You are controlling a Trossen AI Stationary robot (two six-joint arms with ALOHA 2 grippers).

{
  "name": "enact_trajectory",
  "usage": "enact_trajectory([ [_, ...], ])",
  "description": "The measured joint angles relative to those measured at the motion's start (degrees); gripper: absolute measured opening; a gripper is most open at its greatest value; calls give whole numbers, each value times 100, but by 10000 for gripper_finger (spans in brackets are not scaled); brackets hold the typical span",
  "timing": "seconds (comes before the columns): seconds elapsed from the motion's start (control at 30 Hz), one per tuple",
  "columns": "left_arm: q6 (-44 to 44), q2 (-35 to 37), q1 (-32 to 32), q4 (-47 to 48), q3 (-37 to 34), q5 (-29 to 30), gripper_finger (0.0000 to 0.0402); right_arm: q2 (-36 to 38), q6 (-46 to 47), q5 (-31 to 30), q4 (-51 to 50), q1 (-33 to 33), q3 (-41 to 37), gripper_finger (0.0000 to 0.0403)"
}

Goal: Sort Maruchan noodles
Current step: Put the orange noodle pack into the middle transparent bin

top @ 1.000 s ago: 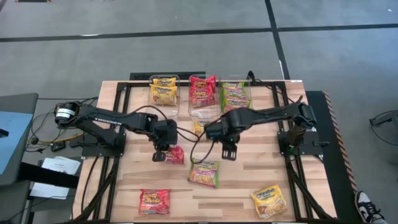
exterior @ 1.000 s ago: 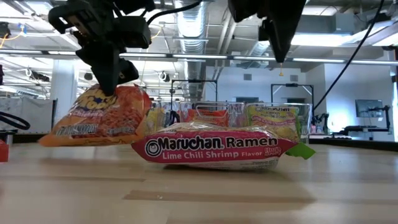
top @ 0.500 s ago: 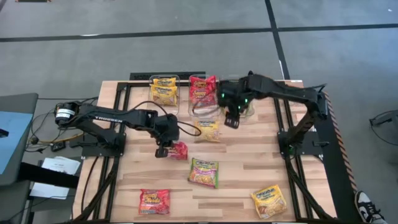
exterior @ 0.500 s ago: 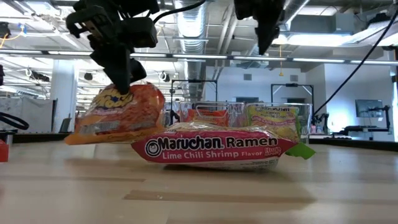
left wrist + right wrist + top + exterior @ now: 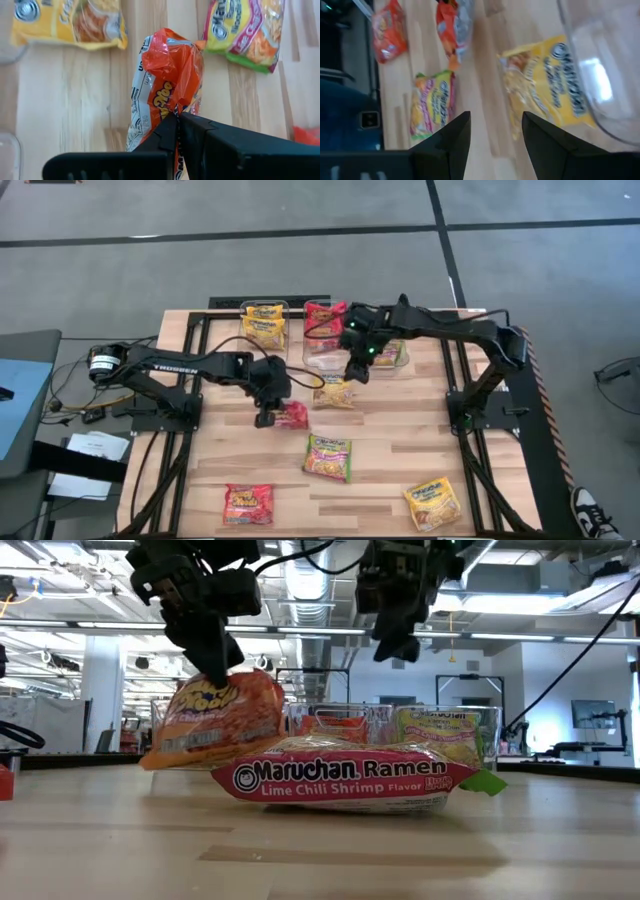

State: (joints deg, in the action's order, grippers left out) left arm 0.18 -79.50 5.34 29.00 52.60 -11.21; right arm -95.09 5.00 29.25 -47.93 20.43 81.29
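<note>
My left gripper (image 5: 266, 417) is shut on a red-orange Maruchan packet (image 5: 291, 416) near the table's middle, which also shows in the low view (image 5: 215, 720). My right gripper (image 5: 353, 372) hovers open in front of the bins, above a yellow packet (image 5: 333, 391) lying flat on the wood. A green-pink Lime Chili Shrimp packet (image 5: 328, 457) lies flat nearer the front. Three clear bins stand at the back and hold yellow (image 5: 264, 326), red (image 5: 322, 322) and green (image 5: 383, 350) packets. My left gripper pinches a bunched-up edge of the red-orange packet's wrapper (image 5: 172, 107) between its two fingers (image 5: 167, 131). The fingers slant down from the table's left. The packet hangs tilted below them; whether its lower edge (image 5: 190, 760) touches the table I cannot tell.
A red packet (image 5: 248, 503) lies at the front left and a yellow one (image 5: 433, 502) at the front right. The clear middle bin's wall (image 5: 605, 75) is close beside my right gripper (image 5: 492, 145). Bare wood shows at the table's right side.
My right gripper has swung from the table's middle toward the far edge and the bins, tipping as it went and staying open; the yellow packet it covered now shows. My left gripper has carried the red-orange packet a little toward the table's right.
</note>
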Motion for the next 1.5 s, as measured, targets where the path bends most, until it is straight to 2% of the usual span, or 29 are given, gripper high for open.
enact_trajectory([
  [0.27,-28,0,144,-230,0,3,0,-2,734,300,1709,-215,-779,201],
  [0.5,-5,0,264,-409,0,2,0,-145,739,-329,2083,-526,-785,203],
  [0.67,11,0,320,-744,0,-1,0,-360,880,-406,2597,-628,-773,218],
  [0.9,22,2,352,-950,0,-5,0,-532,938,-517,2686,-674,-802,239],
  [1.17,7,2,389,-1144,0,17,0,-667,1010,-476,3204,-776,-775,240],
  [1.5,4,2,498,-1455,0,55,0,-772,1075,-343,3270,-879,-787,240],
])
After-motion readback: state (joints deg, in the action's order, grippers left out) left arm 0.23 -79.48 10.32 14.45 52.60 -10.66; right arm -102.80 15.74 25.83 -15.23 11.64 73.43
